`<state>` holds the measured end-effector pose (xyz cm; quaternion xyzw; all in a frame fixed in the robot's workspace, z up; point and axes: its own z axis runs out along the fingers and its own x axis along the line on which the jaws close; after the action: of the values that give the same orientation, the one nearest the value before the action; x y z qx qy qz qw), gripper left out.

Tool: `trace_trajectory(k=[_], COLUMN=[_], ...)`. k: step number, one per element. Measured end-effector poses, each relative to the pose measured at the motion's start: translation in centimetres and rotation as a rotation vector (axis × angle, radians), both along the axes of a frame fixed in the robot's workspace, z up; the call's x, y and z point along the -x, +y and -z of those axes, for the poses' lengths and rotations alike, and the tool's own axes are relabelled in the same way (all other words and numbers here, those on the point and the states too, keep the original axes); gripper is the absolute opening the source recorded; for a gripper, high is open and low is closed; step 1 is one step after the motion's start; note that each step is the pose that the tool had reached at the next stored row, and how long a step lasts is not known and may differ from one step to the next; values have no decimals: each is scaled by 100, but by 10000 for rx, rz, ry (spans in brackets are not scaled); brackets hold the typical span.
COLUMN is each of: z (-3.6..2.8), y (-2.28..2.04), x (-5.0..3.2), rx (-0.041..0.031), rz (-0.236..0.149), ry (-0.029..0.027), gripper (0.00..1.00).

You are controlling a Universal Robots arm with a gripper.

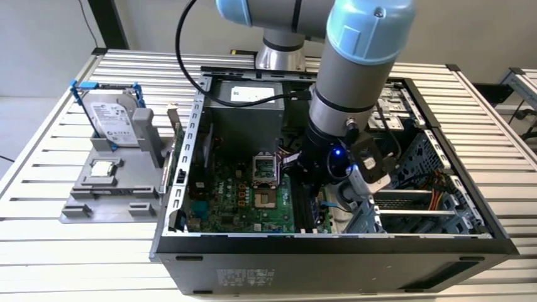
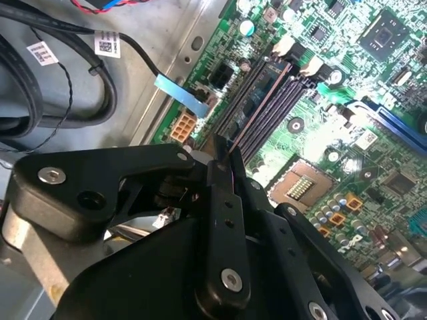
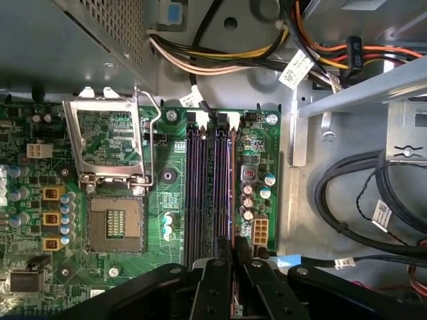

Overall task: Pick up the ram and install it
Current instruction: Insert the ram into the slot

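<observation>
The ram (image 3: 231, 190) shows edge-on as a thin dark strip standing along the outermost of the motherboard's memory slots (image 3: 200, 187), beside the small capacitors. In both wrist views my gripper (image 3: 231, 248) is shut on its near end, with a black finger (image 3: 244, 257) on each side. The second wrist view has the ram's (image 2: 261, 107) top edge running from my gripper (image 2: 224, 159) down the slots (image 2: 277, 100) to their white end clips. In the exterior view the arm reaches down into the open computer case (image 1: 251, 255), with my gripper (image 1: 323, 185) low over the board.
The processor socket (image 3: 113, 223) lies beside the slots with its metal frame (image 3: 107, 140) flipped open. Black cables (image 3: 353, 200) and a drive cage sit on the slots' other side. Outside the case, a grey tray (image 1: 80, 211) holds a hard drive (image 1: 113, 123) and a processor chip (image 1: 102, 168).
</observation>
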<state>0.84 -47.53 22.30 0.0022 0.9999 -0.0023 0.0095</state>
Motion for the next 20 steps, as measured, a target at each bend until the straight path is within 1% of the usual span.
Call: trace_trajectory(k=[3,5,8,9,11,14,20], z=[39,49,53,59,58,56,59], y=[-1,-2,-1,2,1,0,3], x=[0,1,1,0,0,1,1], rx=[4,9,6,-14,-9,4,1], rz=[36,68,256,358,490,554,622], ry=[1,3,1,-5,-3,0,0], gripper=[0,0,0,0,0,0,0])
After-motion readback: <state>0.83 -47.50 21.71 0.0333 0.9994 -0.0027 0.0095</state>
